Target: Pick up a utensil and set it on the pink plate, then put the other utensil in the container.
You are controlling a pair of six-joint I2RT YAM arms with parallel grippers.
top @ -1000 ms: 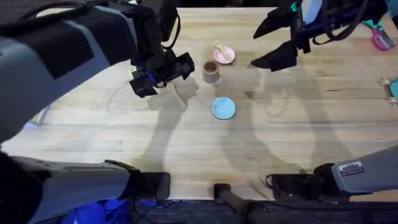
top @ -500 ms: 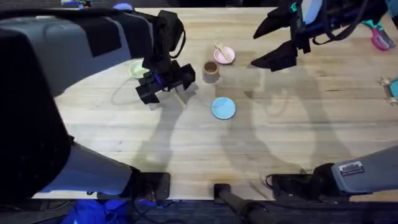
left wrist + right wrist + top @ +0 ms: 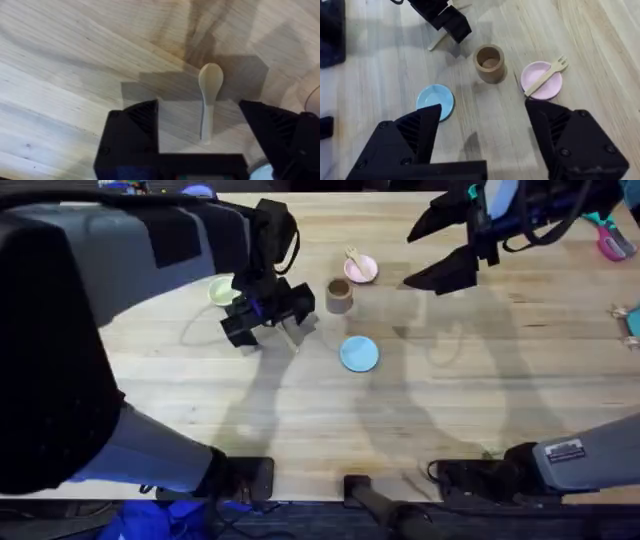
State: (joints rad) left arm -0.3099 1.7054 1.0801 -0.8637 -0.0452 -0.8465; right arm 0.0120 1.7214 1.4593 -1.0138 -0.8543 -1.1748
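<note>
Your left arm reaches across the tabletop [image 3: 480, 400] from its base, and its left gripper [image 3: 268, 320] hangs low just to the left of the tan container [image 3: 339, 296]. In the left wrist view the left gripper [image 3: 205, 127] has its fingers spread wide, with the wooden spoon [image 3: 208, 97] lying flat on the wood between them, neither finger touching it; the bowl end points away from the gripper and the handle end sits close to the gripper body.

The spoon [image 3: 440, 41] rests just left of the container [image 3: 489, 62], its handle sticking out from under the black fingers. The fork-tipped utensil [image 3: 546, 76] lies across the pink plate [image 3: 541, 80], just right of the container, its pronged end reaching over the plate's rim. In the overhead view the pink plate [image 3: 361, 268] with the utensil [image 3: 352, 256] sits up and right of the container.

Your right arm is raised well to the right of the container, its right gripper [image 3: 440, 250] held wide apart above bare wood and gripping nothing; its fingers [image 3: 417, 137] frame the whole group from above.

The light blue plate [image 3: 359, 353] lies just in front of the container, and a pale yellow-green plate [image 3: 219, 290] sits left of the left gripper. Bare tabletop extends right of and in front of the container.
</note>
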